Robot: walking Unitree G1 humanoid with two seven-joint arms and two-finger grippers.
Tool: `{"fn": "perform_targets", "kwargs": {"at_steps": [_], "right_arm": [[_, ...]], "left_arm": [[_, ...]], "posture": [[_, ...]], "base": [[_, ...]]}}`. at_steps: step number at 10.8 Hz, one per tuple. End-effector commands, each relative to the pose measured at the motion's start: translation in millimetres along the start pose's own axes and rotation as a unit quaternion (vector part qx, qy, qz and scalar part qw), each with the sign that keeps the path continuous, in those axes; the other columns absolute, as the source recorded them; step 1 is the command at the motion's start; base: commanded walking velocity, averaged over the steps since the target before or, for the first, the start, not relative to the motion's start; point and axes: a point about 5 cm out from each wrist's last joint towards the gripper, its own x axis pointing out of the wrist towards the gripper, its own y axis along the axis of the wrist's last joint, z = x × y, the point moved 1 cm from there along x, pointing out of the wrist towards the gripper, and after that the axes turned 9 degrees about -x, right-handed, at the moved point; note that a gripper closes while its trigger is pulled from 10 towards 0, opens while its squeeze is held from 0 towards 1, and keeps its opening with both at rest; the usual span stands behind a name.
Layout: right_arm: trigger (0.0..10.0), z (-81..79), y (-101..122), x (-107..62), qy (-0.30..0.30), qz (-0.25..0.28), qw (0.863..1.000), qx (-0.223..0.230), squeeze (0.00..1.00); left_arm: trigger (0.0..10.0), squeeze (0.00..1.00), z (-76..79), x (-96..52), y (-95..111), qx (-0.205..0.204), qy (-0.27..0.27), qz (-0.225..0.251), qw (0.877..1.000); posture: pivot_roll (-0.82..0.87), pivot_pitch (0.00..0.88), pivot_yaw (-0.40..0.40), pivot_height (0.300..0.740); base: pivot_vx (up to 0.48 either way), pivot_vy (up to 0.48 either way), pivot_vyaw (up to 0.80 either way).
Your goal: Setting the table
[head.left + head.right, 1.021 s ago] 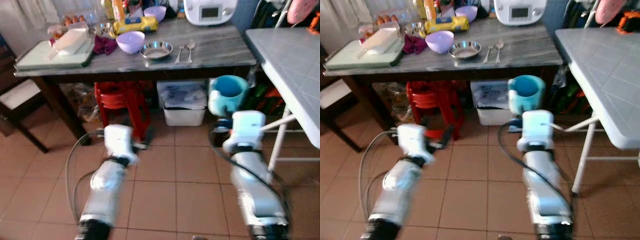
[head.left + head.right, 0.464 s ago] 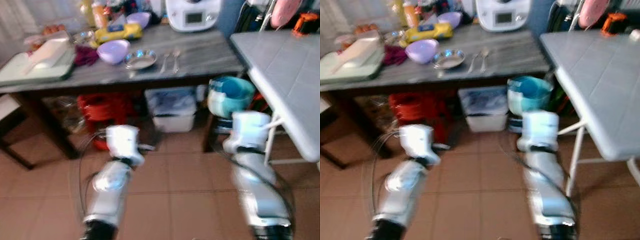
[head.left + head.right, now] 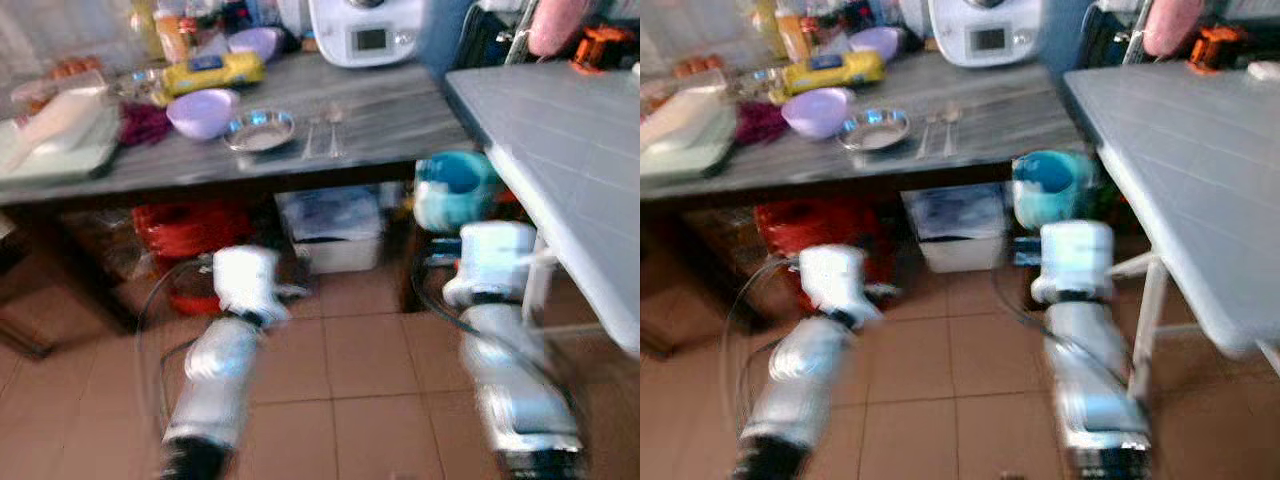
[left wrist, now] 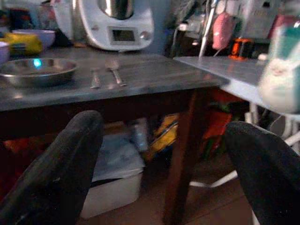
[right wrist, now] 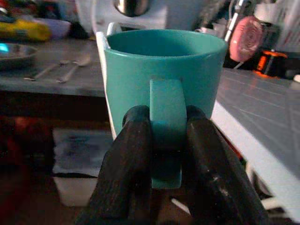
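View: swung right since a second ago; grey table [image 3: 560,150] now nearer (camera moved, blurred)
Right gripper [image 5: 166,140]: pinching mug [image 5: 164,70] by handle; carried toward table
Left gripper [image 4: 159,154]: spread, empty

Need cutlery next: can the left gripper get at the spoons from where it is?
Probably not yet. The left gripper is open and free, but hangs a little higher than the tabletop, short of the spoons; nothing covers them.

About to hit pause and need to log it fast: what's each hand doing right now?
Left hand: open, holding nothing.
Right hand: closed on the handle of the teal mug, carried upright.
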Motion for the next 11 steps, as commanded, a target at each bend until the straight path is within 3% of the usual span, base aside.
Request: {"fn": "perform_targets", "kwargs": {"at_steps": [1, 4, 6, 8, 10, 11], "right_arm": [[10.0, -11.5, 13.8, 2.8, 0.013, 0.026, 1.000, 0.011, 0.00], [10.0, -9.8, 15.3, 4.6, 0.013, 0.030, 0.999, 0.008, 0.00], [10.0, -9.6, 16.7, 5.9, 0.011, 0.033, 0.999, 0.006, 0.00], [10.0, -9.0, 16.1, 6.8, 0.008, 0.029, 0.999, 0.018, 0.00], [10.0, -8.8, 16.7, 7.5, 0.008, 0.030, 0.999, 0.020, 0.00], [10.0, -8.7, 16.7, 7.6, 0.008, 0.031, 0.999, 0.019, 0.00]], "left_arm": [[10.0, 0.00, -15.4, -4.9, 3.4, 0.014, 0.017, -0.001, 1.000], [10.0, 0.00, -13.9, -2.0, 2.9, 0.013, 0.015, 0.001, 1.000], [10.0, 0.00, -13.5, -1.0, 3.1, 0.011, 0.016, 0.003, 1.000], [10.0, 0.00, -13.3, -0.7, 2.6, 0.010, 0.015, 0.004, 1.000], [10.0, 0.00, -13.0, -0.1, 2.7, 0.010, 0.016, 0.005, 1.000], [10.0, 0.00, -12.7, -0.1, 2.5, 0.010, 0.015, 0.005, 1.000]], "posture": [[-0.17, 0.073, 0.071, 0.740], [-0.17, 0.065, 0.067, 0.740], [-0.17, 0.063, 0.065, 0.740], [-0.17, 0.063, 0.065, 0.740], [-0.17, 0.061, 0.065, 0.740], [-0.18, 0.060, 0.065, 0.740]], "base": [[0.311, 0.000, 0.68], [0.316, 0.000, 0.18], [0.315, 0.000, 0.78], [0.315, 0.000, 0.00], [0.317, 0.000, -0.80], [0.315, 0.000, 0.00]]}}
